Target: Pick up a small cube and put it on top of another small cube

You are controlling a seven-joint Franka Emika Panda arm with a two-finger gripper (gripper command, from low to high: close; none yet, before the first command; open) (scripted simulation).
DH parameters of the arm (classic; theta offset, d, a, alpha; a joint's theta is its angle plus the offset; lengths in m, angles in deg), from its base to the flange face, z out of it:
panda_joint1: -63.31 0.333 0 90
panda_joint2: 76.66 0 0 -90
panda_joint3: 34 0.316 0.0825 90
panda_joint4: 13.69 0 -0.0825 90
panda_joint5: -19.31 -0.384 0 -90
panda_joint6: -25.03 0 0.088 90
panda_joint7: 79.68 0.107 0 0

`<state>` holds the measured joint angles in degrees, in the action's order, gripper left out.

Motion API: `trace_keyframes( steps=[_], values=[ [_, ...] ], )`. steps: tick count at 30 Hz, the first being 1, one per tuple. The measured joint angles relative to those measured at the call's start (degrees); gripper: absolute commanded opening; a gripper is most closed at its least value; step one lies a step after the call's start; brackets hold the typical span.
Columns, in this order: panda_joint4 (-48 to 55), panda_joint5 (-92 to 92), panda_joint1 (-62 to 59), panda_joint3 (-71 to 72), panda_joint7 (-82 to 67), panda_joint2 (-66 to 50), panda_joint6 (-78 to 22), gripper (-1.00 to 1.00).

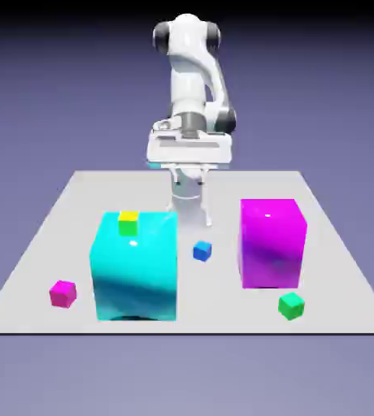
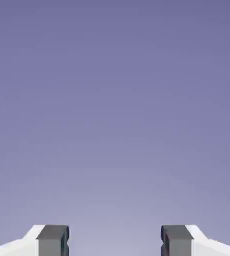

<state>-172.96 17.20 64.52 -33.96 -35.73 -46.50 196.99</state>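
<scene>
Small cube (image 1: 291, 305), the plain bright green one, sits on the grey table (image 1: 36, 268) near the front edge, just in front of the big magenta block (image 1: 272, 243) and a little toward the exterior view's right of that block's front face; the two stand close but apart.

Taking the big cyan block (image 1: 135, 266) as the landmark and going from the exterior view's left: a small magenta cube (image 1: 63, 293) lies on the table to the left of the cyan block, near its lower front corner and clear of it. On the cyan block's top, set back from the front edge and slightly left of its middle, rests another small cube (image 1: 128, 223), yellow on top with a greenish front face. Behind the cyan block, above its rear right corner, hangs the gripper (image 1: 190, 213) of the white arm (image 1: 192, 81), fingers pointing out beyond the table and touching none of the cubes. To the right of the cyan block, on the bare table between it and the magenta block, lies a small blue cube (image 1: 202, 251), nearer the cyan block. Farther right stands the magenta block, well apart from the cyan one, with the green cube at its foot.

From the hand view, only the plain blue-violet backdrop (image 2: 115, 100) fills the frame, and the two grey fingertips (image 2: 52, 240) stand wide apart at the bottom edge with nothing between them: the pincer is released and empty.
</scene>
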Motion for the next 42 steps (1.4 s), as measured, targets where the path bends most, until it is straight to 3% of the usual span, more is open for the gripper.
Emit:
trace_keyframes(
  steps=[30, 35, 36, 42],
  values=[
    [43.09, -52.49, 13.10, 1.06, 37.24, -62.29, -51.12, 0.00],
    [44.74, -56.93, 15.07, 3.45, 34.61, -69.00, -46.18, 0.00],
    [44.82, -57.19, 15.19, 3.61, 34.42, -69.41, -45.83, -1.00],
    [44.58, -53.29, 13.66, -0.55, 35.91, -61.25, -52.51, -1.00]
  ],
)
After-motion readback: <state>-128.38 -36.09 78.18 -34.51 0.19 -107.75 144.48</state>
